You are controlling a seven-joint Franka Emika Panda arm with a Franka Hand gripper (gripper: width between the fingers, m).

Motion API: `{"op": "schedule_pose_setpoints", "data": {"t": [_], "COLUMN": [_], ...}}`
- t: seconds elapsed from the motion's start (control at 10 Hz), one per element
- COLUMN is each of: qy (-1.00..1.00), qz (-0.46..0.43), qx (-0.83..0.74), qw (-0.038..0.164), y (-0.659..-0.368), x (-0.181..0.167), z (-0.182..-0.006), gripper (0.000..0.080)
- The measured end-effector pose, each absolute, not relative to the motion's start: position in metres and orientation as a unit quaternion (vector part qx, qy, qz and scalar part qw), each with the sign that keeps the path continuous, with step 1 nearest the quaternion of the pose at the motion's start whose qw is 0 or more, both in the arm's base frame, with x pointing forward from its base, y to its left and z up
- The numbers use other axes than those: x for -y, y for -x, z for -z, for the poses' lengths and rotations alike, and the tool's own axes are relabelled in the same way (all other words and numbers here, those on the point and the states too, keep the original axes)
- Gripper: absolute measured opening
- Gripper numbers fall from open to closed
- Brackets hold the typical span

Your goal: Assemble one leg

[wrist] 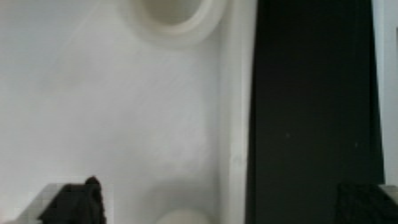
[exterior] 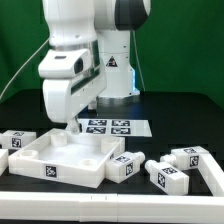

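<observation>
tray-like panel (exterior: 80,173) up front, hand (exterior: 76,127) spread wide over its rim, leg (exterior: 122,166) beside.

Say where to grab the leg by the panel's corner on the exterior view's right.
Grip the leg mid-length, from straight above, across its long sides: it lies flat with one end close to the panel, so probably only those sides are free.

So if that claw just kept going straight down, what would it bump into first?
Most likely the large white panel: the open gripper points down over it, and the wrist view shows the panel's edge right under it, with black table beside. The gap is hard to judge.
</observation>
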State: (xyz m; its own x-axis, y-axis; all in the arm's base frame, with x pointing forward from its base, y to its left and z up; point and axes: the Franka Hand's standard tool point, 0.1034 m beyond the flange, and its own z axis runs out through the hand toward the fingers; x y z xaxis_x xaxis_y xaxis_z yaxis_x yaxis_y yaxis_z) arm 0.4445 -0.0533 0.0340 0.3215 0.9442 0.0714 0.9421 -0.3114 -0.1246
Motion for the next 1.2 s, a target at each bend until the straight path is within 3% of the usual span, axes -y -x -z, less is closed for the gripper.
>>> {"op": "schedule_pose_setpoints", "data": {"t": [0.2,0.7,0.8,0.9,1.1,1.2], "qy": [0.811,0.812,0.812,0.812,0.812,0.812], "qz": [-0.020,-0.021,-0.021,-0.021,-0.021,-0.019], "qx": [0.578,0.577,0.577,0.577,0.577,0.577], "qw": [0.087,0.089,0.089,0.089,0.089,0.087], "y": [-0.432,-0.433,-0.433,-0.433,-0.433,-0.434], "x": [0.054,0.054,0.054,0.054,0.054,0.054], "z": [-0.013,-0.012,-0.011,-0.011,-0.011,-0.012], "gripper": [0.0650,0.0630,0.0383,0.0383,0.0111,0.0111]}}
